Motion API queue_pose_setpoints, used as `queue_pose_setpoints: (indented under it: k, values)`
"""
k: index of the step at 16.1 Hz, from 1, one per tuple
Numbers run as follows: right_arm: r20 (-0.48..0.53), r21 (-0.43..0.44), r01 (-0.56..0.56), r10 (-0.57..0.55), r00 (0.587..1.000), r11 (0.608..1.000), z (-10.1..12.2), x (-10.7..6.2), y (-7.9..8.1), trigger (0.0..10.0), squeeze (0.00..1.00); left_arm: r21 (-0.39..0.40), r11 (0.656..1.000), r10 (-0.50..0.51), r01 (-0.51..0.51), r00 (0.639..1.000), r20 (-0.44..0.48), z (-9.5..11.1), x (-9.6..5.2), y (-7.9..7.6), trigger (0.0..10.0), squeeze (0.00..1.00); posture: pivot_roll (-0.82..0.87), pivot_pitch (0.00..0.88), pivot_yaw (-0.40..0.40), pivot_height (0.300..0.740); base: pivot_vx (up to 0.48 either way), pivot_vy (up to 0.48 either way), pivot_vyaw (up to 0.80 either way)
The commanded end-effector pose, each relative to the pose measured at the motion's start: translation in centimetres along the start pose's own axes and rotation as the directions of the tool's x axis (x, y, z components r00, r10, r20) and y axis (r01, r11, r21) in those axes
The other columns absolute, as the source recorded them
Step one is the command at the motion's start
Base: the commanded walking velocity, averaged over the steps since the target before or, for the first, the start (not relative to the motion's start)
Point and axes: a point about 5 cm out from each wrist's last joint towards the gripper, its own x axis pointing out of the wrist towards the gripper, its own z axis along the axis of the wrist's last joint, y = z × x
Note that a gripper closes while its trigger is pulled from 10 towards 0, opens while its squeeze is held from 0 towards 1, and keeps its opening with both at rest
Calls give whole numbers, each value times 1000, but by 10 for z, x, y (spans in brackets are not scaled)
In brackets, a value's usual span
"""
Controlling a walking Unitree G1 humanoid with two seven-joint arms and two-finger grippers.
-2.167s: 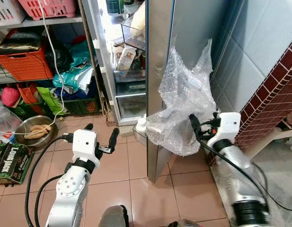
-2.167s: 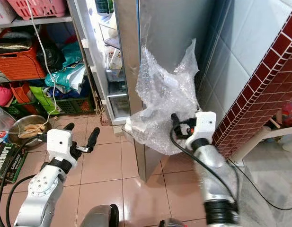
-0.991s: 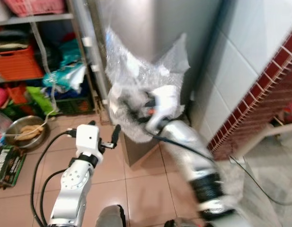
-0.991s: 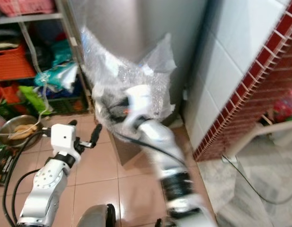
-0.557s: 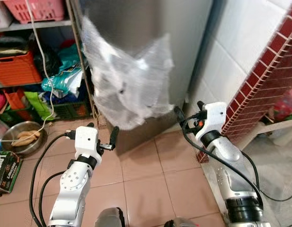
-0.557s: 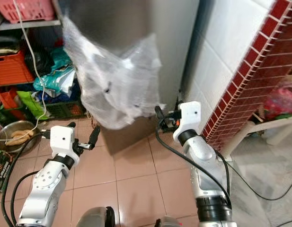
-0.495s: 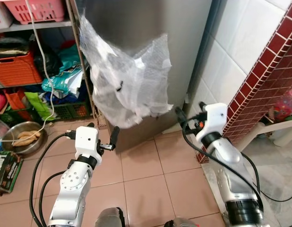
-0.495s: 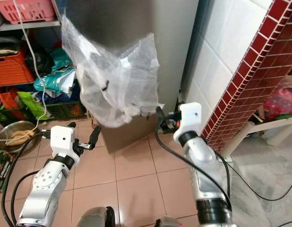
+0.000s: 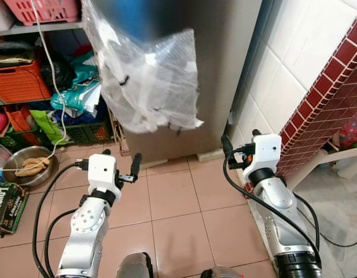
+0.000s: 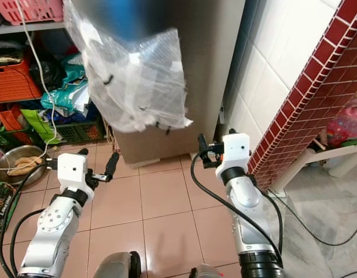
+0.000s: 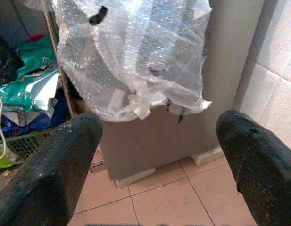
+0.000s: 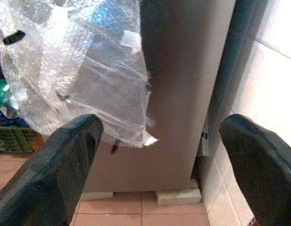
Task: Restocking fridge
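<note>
Fridge (image 9: 224, 69) stands shut against the tiled wall (image 9: 294, 75), bubble wrap (image 9: 146, 81) hanging on its door. Left end effector (image 9: 117, 168) and right end effector (image 9: 239, 147) hover before it, both spread wide, empty.

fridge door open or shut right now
Shut: the grey fridge door lies flat with no shelves or lit interior visible, bubble wrap hanging on its front.

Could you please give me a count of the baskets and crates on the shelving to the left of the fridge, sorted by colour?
Pink basket: 1
Orange crate: 1
Green crate: 1
White basket: 1
Total: at least 4
</note>
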Motion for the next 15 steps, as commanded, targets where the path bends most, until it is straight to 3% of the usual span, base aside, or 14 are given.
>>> queue_pose_setpoints:
  k: [1, 4, 8, 15]
  values:
    - [19, -9, 12, -12, 1000, 1000, 4, 2, 0, 10000, 0, 14, 1000, 7, -7, 1000, 8, 2, 1, 4, 10000, 0, 62, 84, 24, 740, 0, 0, 0]
    - [48, -41, 50, -48, 998, 998, 10, 7, -2, 10000, 0, 29, 999, 26, -27, 999, 24, 8, 6, 8, 10000, 0, 57, 112, 52, 740, 0, 0, 0]
    - [14, -17, 96, -96, 995, 995, 4, 4, 0, 10000, 0, 5, 999, 53, -53, 999, 11, 8, 10, 10, 10000, 0, 38, 132, 50, 740, 0, 0, 0]
    - [-17, -27, 131, -132, 991, 991, -2, 0, -9, 10000, 0, -57, 994, 92, -94, 995, -29, 2, 6, 11, 10000, 0, 32, 150, 21, 740, 0, -51, -781]
